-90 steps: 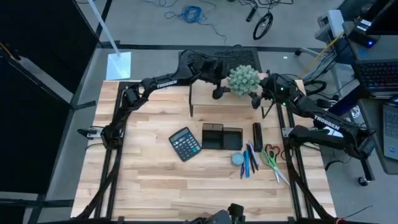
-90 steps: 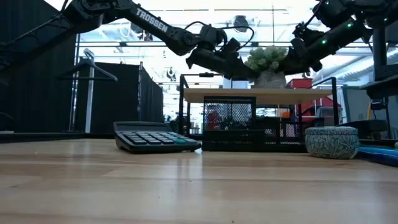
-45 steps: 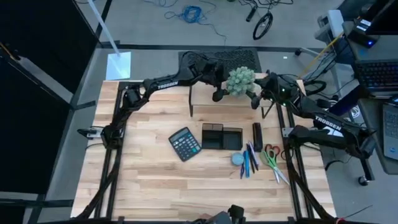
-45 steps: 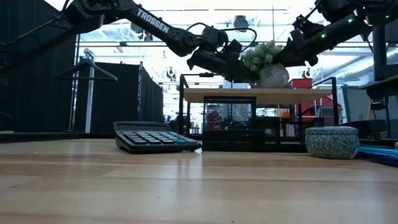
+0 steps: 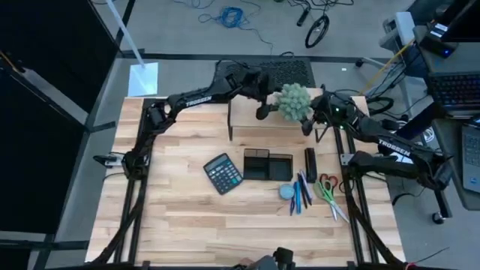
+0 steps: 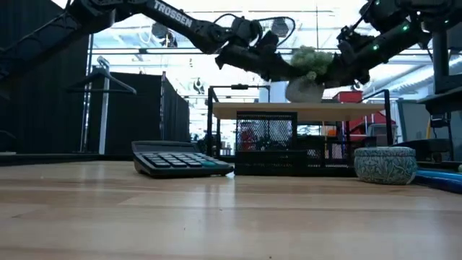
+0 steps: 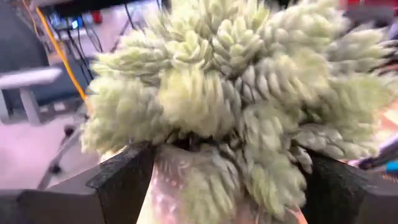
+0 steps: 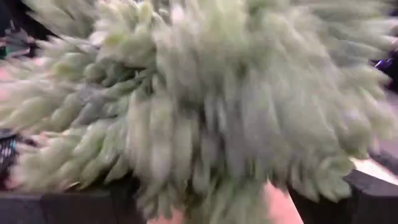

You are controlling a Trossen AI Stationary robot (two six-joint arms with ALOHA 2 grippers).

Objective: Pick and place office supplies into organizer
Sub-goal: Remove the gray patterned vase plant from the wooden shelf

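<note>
Where two end effectors meet, one plant point(image 5: 294, 100).

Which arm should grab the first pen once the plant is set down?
Probably right. The pens and scissors lie on the right arm's side, right of the organizer. Both grippers are now at the plant above the riser.

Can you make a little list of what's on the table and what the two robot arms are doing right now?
plant: fuzzy green plant in a pot, lifted above the wooden shelf riser
left gripper: at the plant's pot, one finger on each side
right gripper: at the plant from the other side
organizer: on the table, looks empty
calculator: beside the organizer
pens: lying on the table, not yet picked
scissors: beside the pens
round disc: by the pens
</note>
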